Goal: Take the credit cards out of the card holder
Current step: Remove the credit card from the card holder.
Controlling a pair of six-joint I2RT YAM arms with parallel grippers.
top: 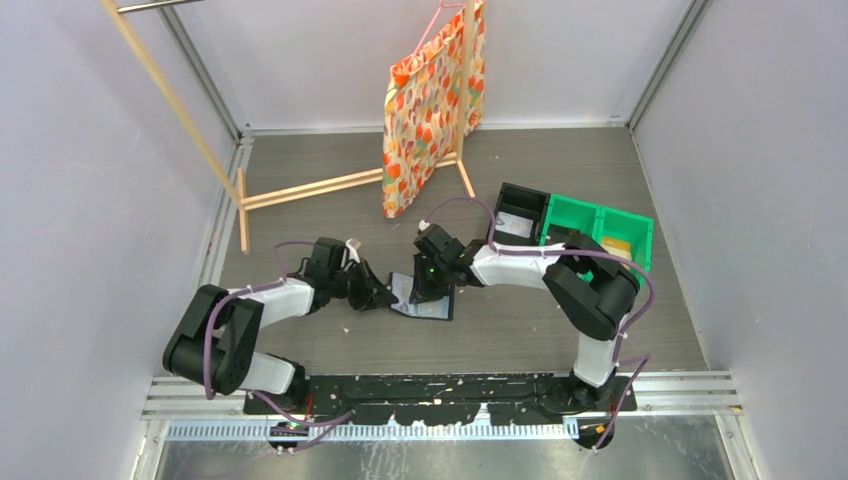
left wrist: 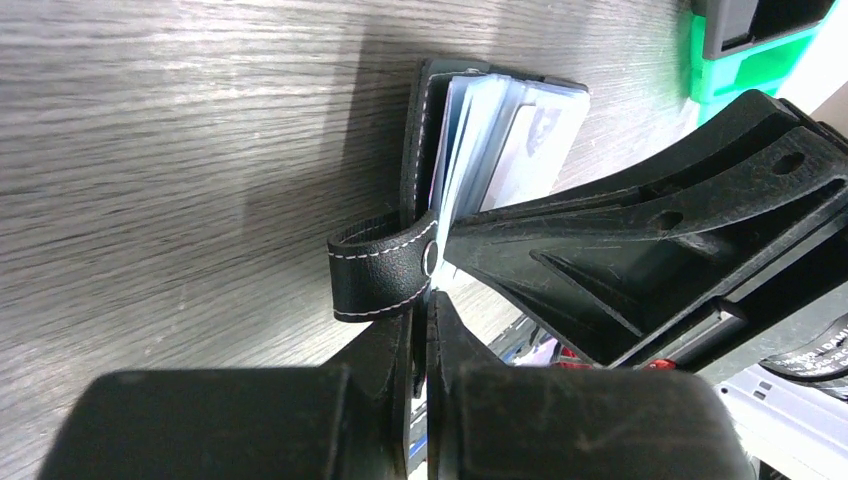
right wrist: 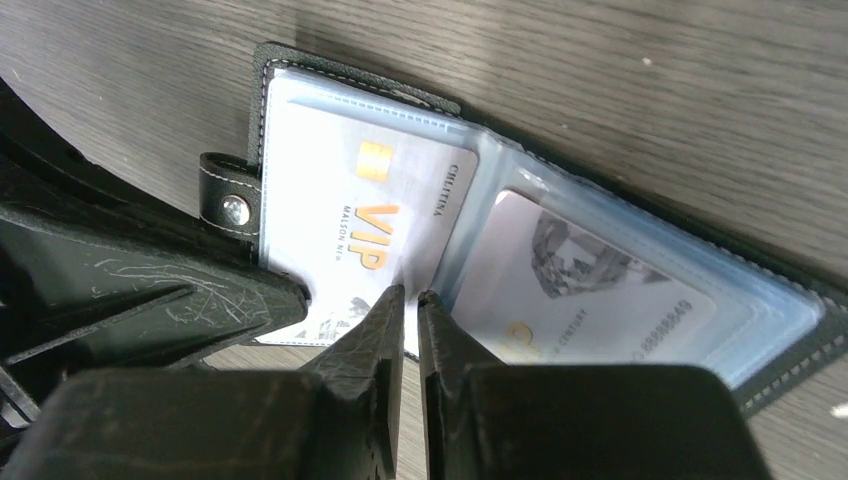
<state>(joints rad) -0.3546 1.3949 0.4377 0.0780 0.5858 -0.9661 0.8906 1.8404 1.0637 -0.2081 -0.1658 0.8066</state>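
Card holder (left wrist: 415, 140) open on the bench (right wrist: 650, 60): left claw (left wrist: 422, 320) clamped on its cover edge beside the clasp tab (left wrist: 380, 268), right claw (right wrist: 410, 300) slightly open over a thin, stiff, probably slippery credit card (right wrist: 340, 190), best drawn straight from its sleeve.

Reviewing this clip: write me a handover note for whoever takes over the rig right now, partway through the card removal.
Left gripper: shut on the edge of the black bifold leather card holder, beside its clasp tab. The holder lies open on the grey wood-grain table.
Right gripper: slightly open over the whitish VIP credit card in the left sleeve.
Second pale grey card: in the right sleeve, untouched.
Done: holder open.
Left: pull both cards out.
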